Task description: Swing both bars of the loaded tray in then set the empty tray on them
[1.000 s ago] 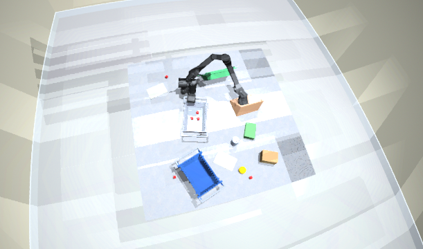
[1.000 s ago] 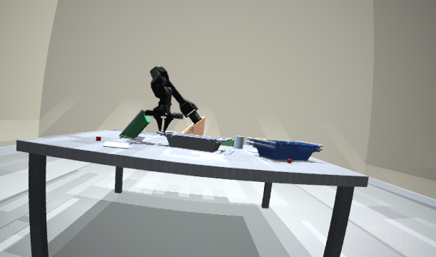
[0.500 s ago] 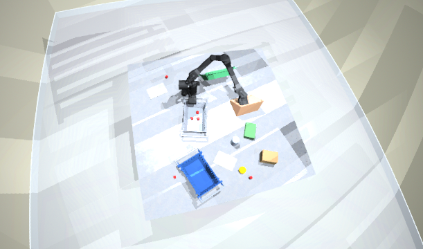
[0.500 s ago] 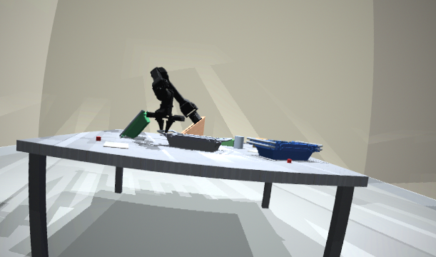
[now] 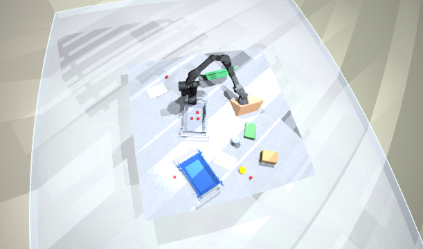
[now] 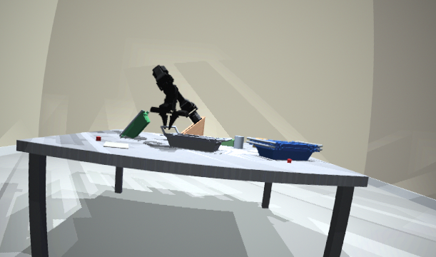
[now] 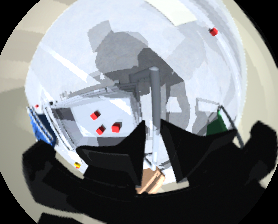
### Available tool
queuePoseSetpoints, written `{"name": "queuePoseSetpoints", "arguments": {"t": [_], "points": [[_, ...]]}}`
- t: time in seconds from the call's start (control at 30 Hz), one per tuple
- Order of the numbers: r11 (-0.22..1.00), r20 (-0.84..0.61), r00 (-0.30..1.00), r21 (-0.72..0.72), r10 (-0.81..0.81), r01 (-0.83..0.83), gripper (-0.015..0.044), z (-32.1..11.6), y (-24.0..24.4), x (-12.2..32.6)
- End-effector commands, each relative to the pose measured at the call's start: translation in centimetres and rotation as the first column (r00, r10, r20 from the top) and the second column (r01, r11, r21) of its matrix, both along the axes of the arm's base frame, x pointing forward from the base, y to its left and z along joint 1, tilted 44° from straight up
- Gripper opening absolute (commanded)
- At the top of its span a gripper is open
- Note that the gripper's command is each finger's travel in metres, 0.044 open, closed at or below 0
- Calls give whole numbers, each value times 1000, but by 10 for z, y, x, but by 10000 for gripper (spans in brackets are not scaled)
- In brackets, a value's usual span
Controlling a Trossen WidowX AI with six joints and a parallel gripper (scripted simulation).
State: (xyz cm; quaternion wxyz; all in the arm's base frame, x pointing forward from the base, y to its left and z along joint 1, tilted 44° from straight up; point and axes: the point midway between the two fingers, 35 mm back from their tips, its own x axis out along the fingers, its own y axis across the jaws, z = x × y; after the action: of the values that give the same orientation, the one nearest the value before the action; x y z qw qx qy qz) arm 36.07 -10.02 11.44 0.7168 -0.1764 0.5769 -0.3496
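Observation:
The loaded grey tray (image 5: pixel 205 119) (image 6: pixel 193 142) holds red blocks (image 5: pixel 197 112) (image 7: pixel 116 127). Its wire bar (image 6: pixel 163 130) (image 7: pixel 156 100) at the arm-side end is tilted up off the rim. The other bar (image 5: pixel 194 139) lies swung out over the opposite end. My gripper (image 5: pixel 192 102) (image 6: pixel 167 126) (image 7: pixel 151 121) is slightly open, pointing down at the raised bar, which shows between the fingertips in the wrist view; contact is unclear. A blue tray (image 5: pixel 201 173) (image 6: pixel 282 153) stands upright and empty. A green tray (image 5: pixel 216 74) (image 6: pixel 135 126) (image 7: pixel 217 124) is tilted steeply; its inside is hidden.
The arm rises at an orange wedge-shaped box (image 5: pixel 247 108). A green block (image 5: pixel 250 131), a grey cylinder (image 5: pixel 235 140) (image 6: pixel 238 142), an orange block (image 5: pixel 268 157) and a yellow disc (image 5: pixel 242 170) stand right of the trays. A white flat piece (image 5: pixel 157 90) (image 6: pixel 115 145) lies at left.

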Motion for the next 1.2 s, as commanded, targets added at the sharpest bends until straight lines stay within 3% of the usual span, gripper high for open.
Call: {"name": "queuePoseSetpoints", "arguments": {"t": [0.0, 0.4, 0.73, 1.17], "points": [[1000, 3, 1000, 29, 12, -12, 90, -15, 12, 9], [999, 3, 1000, 29, 12, -12, 90, -49, 19, 20], [999, 3, 1000, 31, 12, -12, 90, -14, 46, 15], [999, -4, 1000, 35, 17, -17, 90, -19, 44, 15]]}}
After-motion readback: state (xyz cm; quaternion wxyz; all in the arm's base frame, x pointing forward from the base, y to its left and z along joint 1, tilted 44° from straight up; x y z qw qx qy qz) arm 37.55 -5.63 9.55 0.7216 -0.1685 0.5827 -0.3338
